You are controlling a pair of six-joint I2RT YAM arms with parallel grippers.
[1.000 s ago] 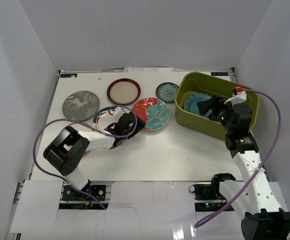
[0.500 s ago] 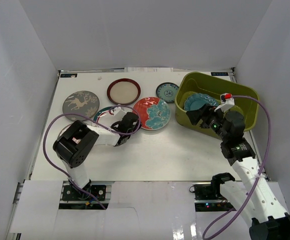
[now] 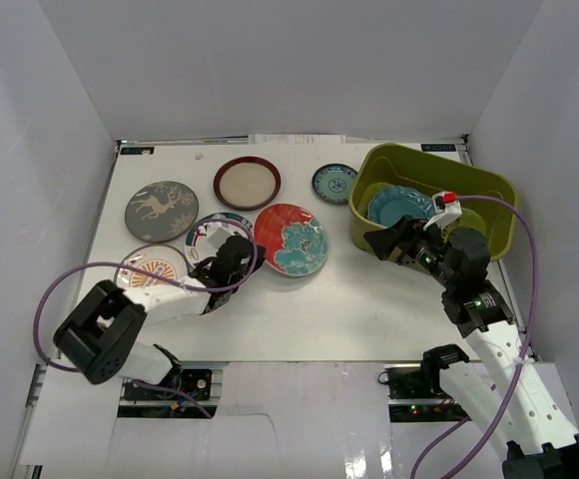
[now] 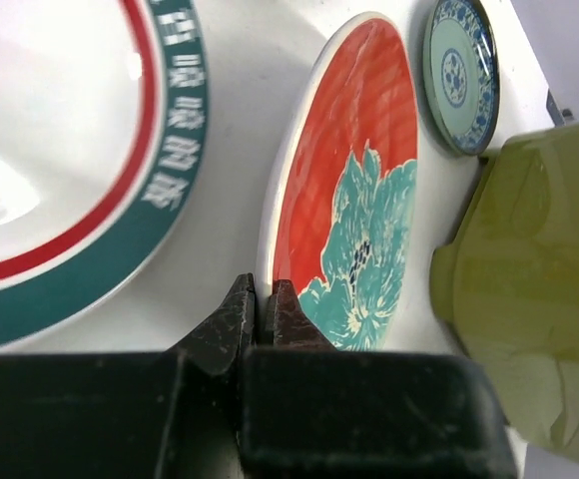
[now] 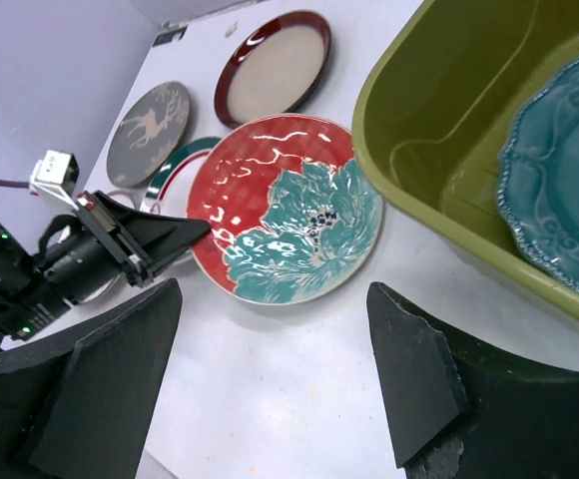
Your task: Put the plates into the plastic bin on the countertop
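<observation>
My left tool (image 4: 260,309) is pinched narrow on the near-left rim of the round red plate with the teal flower (image 3: 294,239). The plate sits mid-table, between the round dish with the green-and-red striped rim (image 3: 215,235) and the olive-green rectangular plastic bin (image 3: 409,160). My right tool (image 5: 270,399) hangs wide and holds nothing, just left of the bin's near corner. A teal scalloped plate (image 3: 399,205) already lies in the bin.

What worries me is the grip: only a thin bite on a glossy edge, so the plate's weight could swing or slip it out as I lift. The striped dish is just beside my left tool and could get knocked. My right tool stands in the path to the bin, and I could clip the bin's tall wall if I carry low.
</observation>
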